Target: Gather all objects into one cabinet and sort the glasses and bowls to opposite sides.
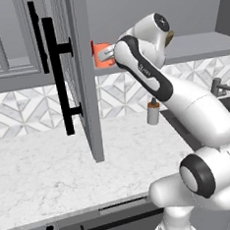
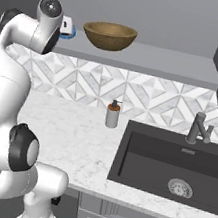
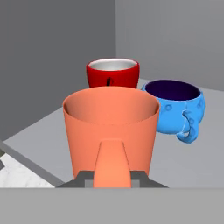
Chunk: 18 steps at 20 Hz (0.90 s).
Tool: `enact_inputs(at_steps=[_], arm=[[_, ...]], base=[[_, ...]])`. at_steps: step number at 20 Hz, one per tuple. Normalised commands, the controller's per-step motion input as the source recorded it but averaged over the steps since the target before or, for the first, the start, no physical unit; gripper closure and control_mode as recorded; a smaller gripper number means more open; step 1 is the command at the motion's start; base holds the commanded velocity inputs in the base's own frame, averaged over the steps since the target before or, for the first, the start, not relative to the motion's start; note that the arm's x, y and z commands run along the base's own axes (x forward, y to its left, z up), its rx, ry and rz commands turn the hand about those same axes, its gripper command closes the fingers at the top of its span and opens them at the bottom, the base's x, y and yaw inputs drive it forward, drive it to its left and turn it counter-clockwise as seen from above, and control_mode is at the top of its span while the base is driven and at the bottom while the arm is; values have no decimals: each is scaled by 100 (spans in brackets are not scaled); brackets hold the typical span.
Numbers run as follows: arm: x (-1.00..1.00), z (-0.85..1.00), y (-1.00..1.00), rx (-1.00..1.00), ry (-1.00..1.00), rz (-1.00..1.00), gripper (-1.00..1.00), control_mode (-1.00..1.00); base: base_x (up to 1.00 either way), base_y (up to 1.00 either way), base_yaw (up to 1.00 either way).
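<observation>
- Gripper (image 3: 111, 183): clamped on the orange mug (image 3: 110, 131) by its handle, on the cabinet shelf (image 3: 192, 162).
- Red mug (image 3: 113, 73), blue mug (image 3: 177, 107): just behind it.
- Wooden bowl (image 2: 109, 35): shelf, further right.

A white marbled stone countertop (image 2: 75, 140) runs beneath a grey-and-white diamond-patterned tile backsplash (image 2: 148, 100). A dark rectangular sink (image 2: 172, 165) with a grey metal faucet (image 2: 199, 129) is sunk in its right end, near a grey soap dispenser (image 2: 112, 114).

mugs (image 3: 111, 131) on cabinet shelf (image 3: 183, 162) | bowl (image 2: 110, 35) on shelf, well right
</observation>
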Motion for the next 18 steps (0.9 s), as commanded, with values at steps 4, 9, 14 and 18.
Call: enact_inputs(at_steps=[4,9,14,18], arm=[[0,-19,2,0,0,0,100,-100],[18,0,1,0,0,0,100,-100],[23,0,2,0,0,0,100,-100],[12,0,0,0,0,0,100,-100]], base=[[0,0,0],[0,0,0],[0,0,0],[0,0,0]])
